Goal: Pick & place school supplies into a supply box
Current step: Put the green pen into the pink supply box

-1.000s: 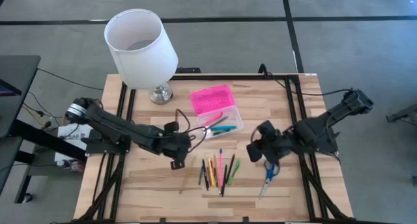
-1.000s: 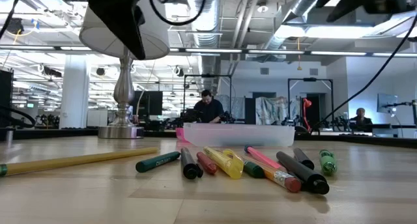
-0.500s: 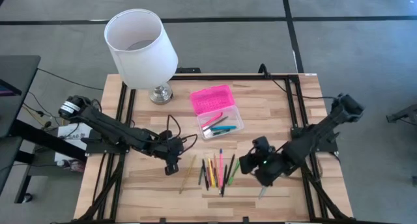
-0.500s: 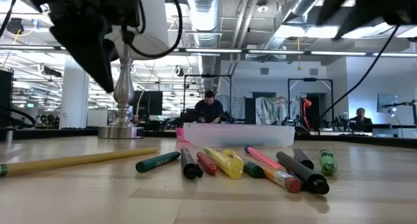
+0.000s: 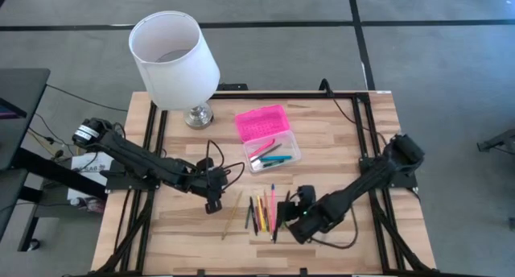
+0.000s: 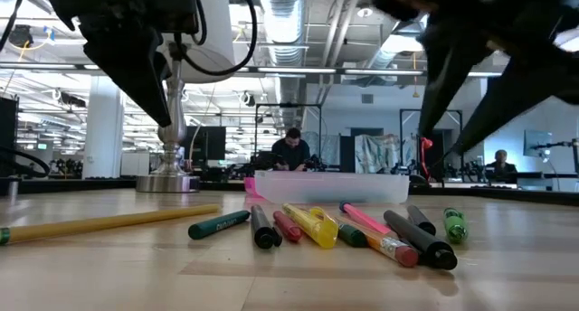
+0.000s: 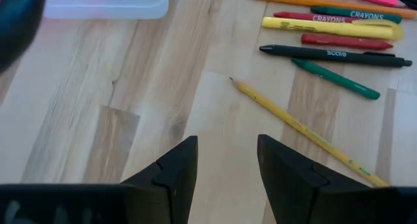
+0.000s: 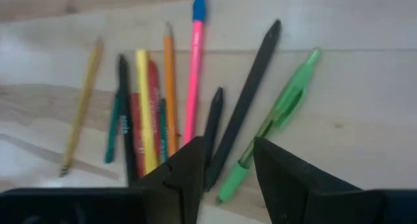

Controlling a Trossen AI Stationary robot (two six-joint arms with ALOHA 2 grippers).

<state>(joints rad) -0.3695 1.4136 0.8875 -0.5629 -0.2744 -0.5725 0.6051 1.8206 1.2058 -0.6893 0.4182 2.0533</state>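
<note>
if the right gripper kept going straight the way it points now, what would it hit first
Probably the long black pen, lying straight ahead between the open fingers of the right gripper, with the green pen just beside it. Depth is unclear, so it might reach the table first.

- Table point(image 5: 338, 124): light wood planks, edged by a black metal frame point(image 5: 241, 94).
- Lamp: white lampshade point(image 5: 173, 59) seen from above at the far-left corner of the table; silver base point(image 5: 198, 116) stood on the wood. In the low view the metal stem point(image 6: 172, 144) and base are seen at left.
- Floor point(image 5: 434, 59): grey, crossed by dark lines.
- Cables point(image 5: 48, 132) and a labelled white box point(image 5: 84, 171) are seen left of the table.
- Room behind, low view: ceiling ducts point(image 6: 335, 22) and light strips; one person point(image 6: 291, 153) seated at centre, another person point(image 6: 501, 164) far right.
</note>
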